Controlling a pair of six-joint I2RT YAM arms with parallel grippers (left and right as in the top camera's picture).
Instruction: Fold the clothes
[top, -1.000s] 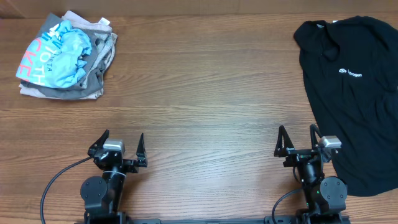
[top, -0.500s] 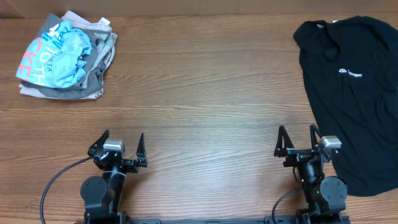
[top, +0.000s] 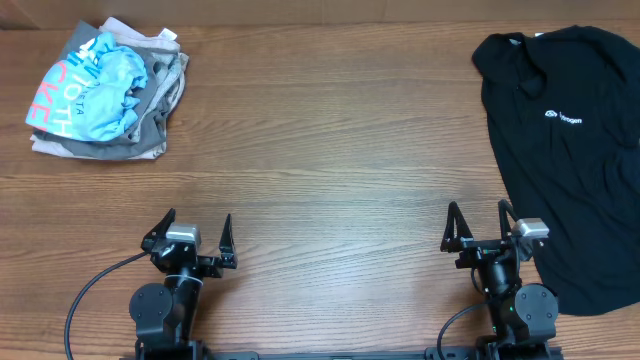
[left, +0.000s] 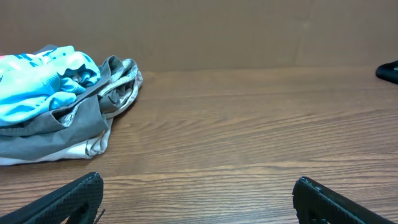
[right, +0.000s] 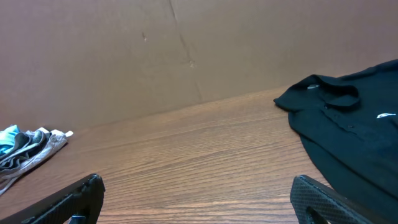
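Note:
A black T-shirt (top: 570, 160) with a small white chest logo lies spread at the right side of the table; it also shows in the right wrist view (right: 354, 134). A pile of clothes, light blue with pink lettering on grey (top: 105, 90), sits at the back left and shows in the left wrist view (left: 56, 106). My left gripper (top: 192, 232) is open and empty near the front edge, far from the pile; in its own view the fingertips (left: 196, 186) frame bare wood. My right gripper (top: 478, 222) is open and empty, just left of the black shirt's lower part, its fingertips (right: 196, 186) wide apart.
The wooden table (top: 320, 150) runs between the two heaps. A brown cardboard wall (right: 155, 50) stands along the back edge. A black cable (top: 95, 285) curls at the front left beside the left arm's base.

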